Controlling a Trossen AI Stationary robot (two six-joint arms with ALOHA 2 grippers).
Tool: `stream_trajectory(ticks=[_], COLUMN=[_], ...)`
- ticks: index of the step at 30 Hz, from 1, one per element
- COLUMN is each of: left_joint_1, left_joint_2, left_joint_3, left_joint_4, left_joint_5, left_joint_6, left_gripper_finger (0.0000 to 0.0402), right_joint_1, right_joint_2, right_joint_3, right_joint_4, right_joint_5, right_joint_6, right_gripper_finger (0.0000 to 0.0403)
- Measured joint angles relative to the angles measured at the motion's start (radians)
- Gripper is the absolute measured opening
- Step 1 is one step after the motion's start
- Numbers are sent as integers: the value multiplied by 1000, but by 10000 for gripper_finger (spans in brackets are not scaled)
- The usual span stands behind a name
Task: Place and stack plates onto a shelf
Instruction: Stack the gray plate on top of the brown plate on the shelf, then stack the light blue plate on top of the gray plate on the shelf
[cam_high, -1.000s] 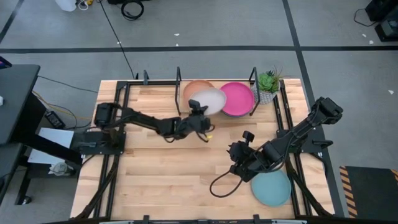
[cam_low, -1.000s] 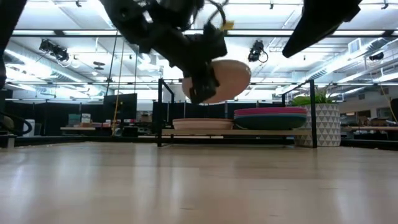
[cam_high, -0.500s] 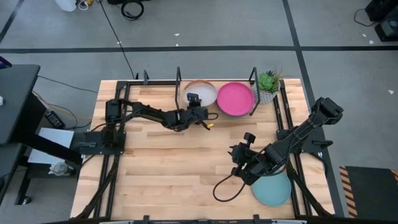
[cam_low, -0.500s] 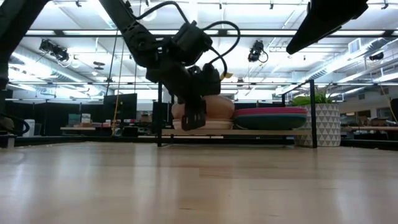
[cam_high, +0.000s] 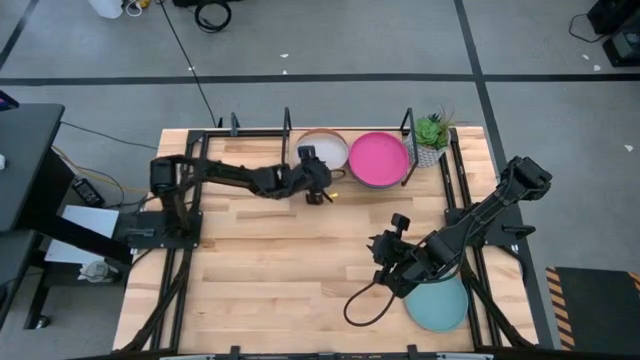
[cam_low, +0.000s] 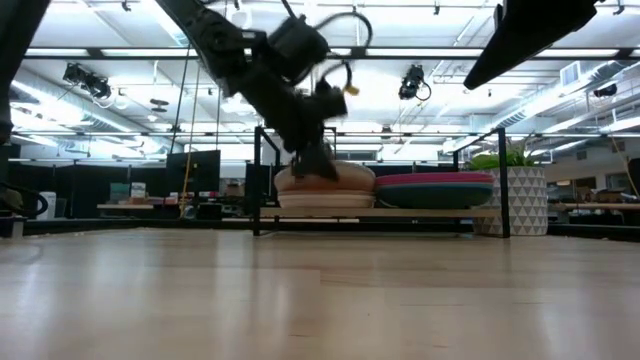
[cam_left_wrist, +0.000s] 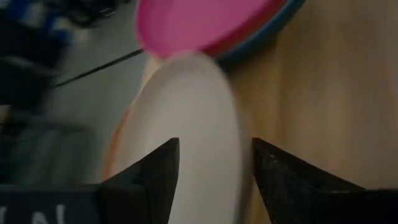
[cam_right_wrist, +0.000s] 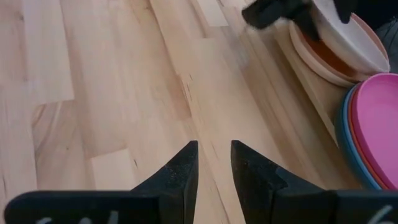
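From my remote station, the left gripper (cam_high: 316, 186) is at the near edge of the shelf (cam_high: 290, 124), its jaws spread either side of the rim of the cream plate (cam_high: 327, 149); I cannot tell whether the fingers (cam_left_wrist: 152, 177) touch the plate. The cream plate lies on top of the stack in the shelf's left half, over an orange plate (cam_right_wrist: 323, 61) and a tan one (cam_right_wrist: 298, 51) beneath it. In the low view the left gripper (cam_low: 312, 152) hangs just above this stack (cam_low: 325, 188), which rests on the shelf's pale wood base.

Beside that stack, in the shelf's right half, the magenta plate (cam_high: 379, 157) tops a second stack, with a blue plate (cam_right_wrist: 344, 133) showing at its edge lower down. A small potted plant (cam_high: 431, 135) stands just beyond the shelf's right post.

The right gripper (cam_high: 388, 268) hovers over the bare wooden table (cam_high: 260, 260), well apart from the shelf on its near side, its jaws slightly spread and holding nothing; its fingers (cam_right_wrist: 180, 171) frame open wood. A light teal plate (cam_high: 437, 305) lies flat on the table just to the near side of the right gripper, partly under the right arm.
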Motion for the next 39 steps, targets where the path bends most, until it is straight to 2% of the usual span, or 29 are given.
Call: stream_trajectory(ticks=[3,6,14,17,20,24,28,33,39], left_joint_1=[27,56,78,68,34,-50,-142,-251,-357], left_joint_2=[-47,-69,-37,-40,-65,-105,-125,-124,-127], left_joint_3=[0,0,0,0,-1,0,0,0,-1], left_joint_4=[-38,-56,-81,-93,-118,-161,-187,-280,-411], left_joint_5=[154,248,276,351,449,462,462,461,459], left_joint_6=[-72,-99,-99,-110,-132,-114,-106,-116,-115], left_gripper_finger=[202,197,192,192,192,192,192,192,192], right_joint_1=[0,0,0,0,-4,-17,-5,12,3], right_joint_2=[0,0,0,0,1,1,1,1,1], right_joint_3=[0,0,0,0,0,0,0,-21,-166], right_joint_4=[0,1,6,7,7,4,-50,-122,-94], right_joint_5=[-3,-3,-11,-32,-157,-370,-531,-626,-775], right_joint_6=[6,20,23,23,27,74,79,101,142], right_gripper_finger=[101,101,101,101,101,101,101,112,149])
